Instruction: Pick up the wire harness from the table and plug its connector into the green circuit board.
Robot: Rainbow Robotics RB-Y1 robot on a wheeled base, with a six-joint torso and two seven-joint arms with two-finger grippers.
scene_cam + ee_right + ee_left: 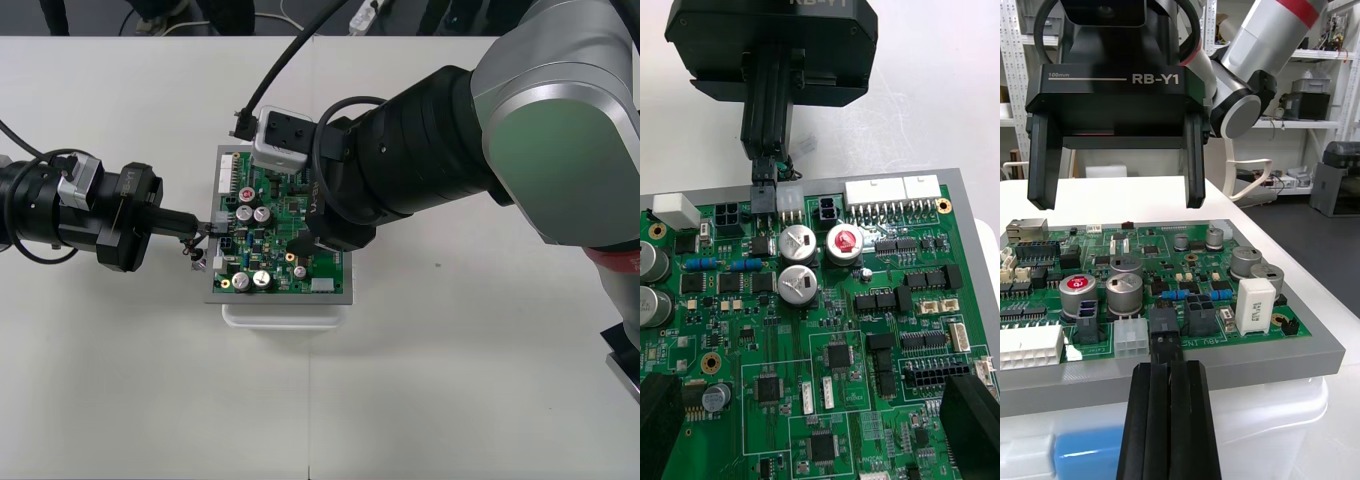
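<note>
Clamping the small black plug (pixel 1163 324) of the wire harness between the fingers (pixel 1146 420) of the left gripper (pixel 1169 367), both pressed tight together with the plug pinched at their tips. Extended in from the table's left side, level with the left edge of the green circuit board (pixel 285 235). Holding the plug level against a black header on that board edge, between a white connector (pixel 1129 341) and a black four-pin socket (pixel 1201 315). Cannot tell whether fully seated or only touching. Noting thin red, green and black wires (pixel 790 171) bunched just beside the plug, on the table side of the board edge and close under the left fingers. Noting also, in the front view, a small tangle of harness by the fingertips, just off the board's left edge.

Logging the right gripper (pixel 814 390) as hovering above the board's middle, spread wide with nothing between its two black tips. Extended in from the right, across the board's far right part, with its wrist camera (pixel 283 140) over the board's far edge. Well apart from the plug, facing the left gripper across the board.

Recording the board as framed in grey (pixel 280 297), seated on a white base (pixel 285 318), on the plain light table (pixel 450 380).
</note>
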